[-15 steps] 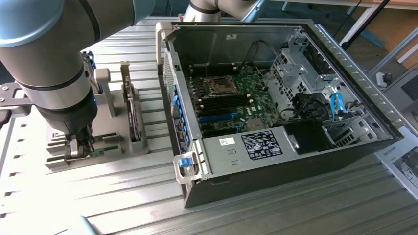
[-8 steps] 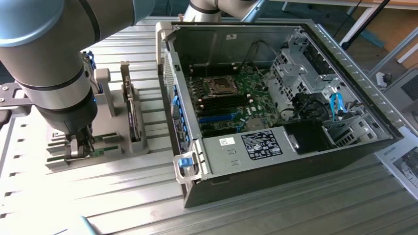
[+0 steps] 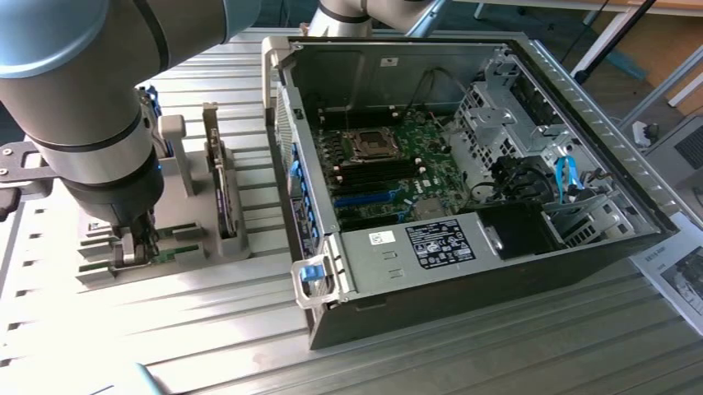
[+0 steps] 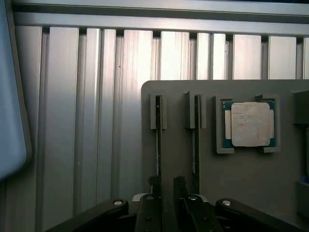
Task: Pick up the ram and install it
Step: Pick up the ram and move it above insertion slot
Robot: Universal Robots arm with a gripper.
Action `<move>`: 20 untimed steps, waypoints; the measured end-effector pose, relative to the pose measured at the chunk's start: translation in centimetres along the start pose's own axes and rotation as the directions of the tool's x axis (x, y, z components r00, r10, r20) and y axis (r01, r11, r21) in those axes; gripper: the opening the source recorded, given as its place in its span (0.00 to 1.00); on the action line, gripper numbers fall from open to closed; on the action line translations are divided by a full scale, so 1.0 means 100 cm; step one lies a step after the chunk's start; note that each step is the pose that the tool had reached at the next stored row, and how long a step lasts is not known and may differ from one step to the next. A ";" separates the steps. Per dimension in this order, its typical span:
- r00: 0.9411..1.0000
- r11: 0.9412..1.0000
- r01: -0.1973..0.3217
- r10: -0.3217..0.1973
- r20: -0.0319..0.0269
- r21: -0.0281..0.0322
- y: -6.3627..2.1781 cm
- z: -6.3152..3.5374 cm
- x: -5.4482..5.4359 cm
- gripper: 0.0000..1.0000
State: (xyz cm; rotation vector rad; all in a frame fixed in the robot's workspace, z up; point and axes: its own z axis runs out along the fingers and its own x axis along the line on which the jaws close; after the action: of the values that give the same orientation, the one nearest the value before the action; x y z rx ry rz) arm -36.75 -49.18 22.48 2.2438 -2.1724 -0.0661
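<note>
The robot arm (image 3: 88, 123) fills the upper left of the exterior view and hides much of the gray holder (image 3: 99, 271) under it. The gripper (image 3: 137, 247) reaches down into that holder at the lower left. A sliver of green board (image 3: 176, 254) shows just beside the fingers, too small to tell which stick it belongs to. An upright expansion card (image 3: 223, 193) stands in the holder between the arm and the open computer case (image 3: 439, 280).

In the wrist view the ram (image 4: 158, 140) sits edge-on in a slot of the holder (image 4: 241, 183), so its chips cannot be seen. A second stick (image 4: 195, 140) stands in the neighbouring slot, and the processor chip (image 4: 249, 124) lies in a square pocket beyond it. The gripper (image 4: 166, 186) has its fingertips (image 4: 153, 186) apart with a clear gap between them, gripping nothing. The ram's near end runs in behind one fingertip, so contact cannot be judged. A pale blue-gray curved surface (image 4: 9, 96) is cut off at the frame edge and cannot be identified.

The slatted aluminium table (image 3: 165, 346) lies bare in front of the holder. Inside the case, the motherboard (image 3: 384, 164) lies open from above, walled by case edges and a drive cage.
</note>
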 end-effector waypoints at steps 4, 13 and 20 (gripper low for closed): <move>1.000 1.000 0.000 0.000 0.000 0.000 0.0000 0.0008 0.000 0.25; 1.000 1.000 0.000 0.000 0.000 0.000 -0.0001 0.0047 0.002 0.25; 1.000 1.000 0.000 0.000 0.000 0.000 -0.0014 0.0057 0.002 0.25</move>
State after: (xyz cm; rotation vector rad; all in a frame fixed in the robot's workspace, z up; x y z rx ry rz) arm -36.62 -49.39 21.91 2.2440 -2.1722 -0.0661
